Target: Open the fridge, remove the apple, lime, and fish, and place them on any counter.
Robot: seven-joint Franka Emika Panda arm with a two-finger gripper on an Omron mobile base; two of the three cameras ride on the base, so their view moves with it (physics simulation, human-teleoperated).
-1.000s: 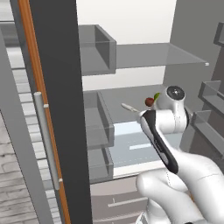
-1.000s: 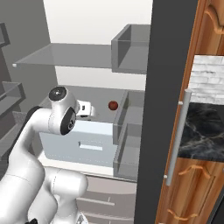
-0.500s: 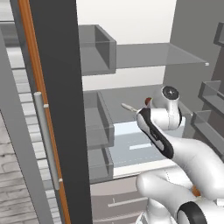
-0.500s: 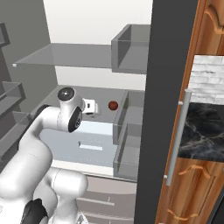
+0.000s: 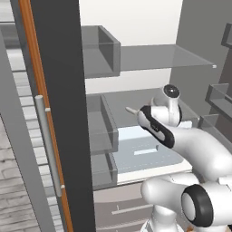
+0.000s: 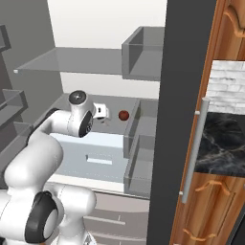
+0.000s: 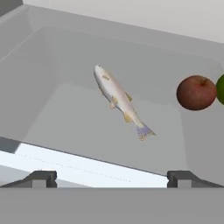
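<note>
Fish (image 7: 118, 99): slender, silvery-white, lying flat on a grey shelf (image 7: 87, 118) inside the open fridge (image 5: 136, 59), head toward the back wall, tail (image 7: 144, 130) pointing toward the hand. Apart from the other items.

Apple (image 7: 196, 92): dark red, round, on the same shelf, well to one side of the fish; also visible from the right base view (image 6: 124, 115) near the shelf's inner wall.

Lime (image 7: 220, 89): green, just a sliver at the frame edge, touching or just beside the apple; which one cannot be told.

Hand (image 7: 111, 178): fingers spread fully apart, holding nothing, hovering short of the fish and aimed roughly at it.

Handling, judged: fish likely light, smooth-skinned and slippery, tapering at both ends. Best taken across the thick mid-body, jaws square to its long axis; the tail is too thin to hold securely. Fruits are firm and round and may roll if nudged.

Bench (image 6: 225, 143): black marble, beside the fridge.
</note>
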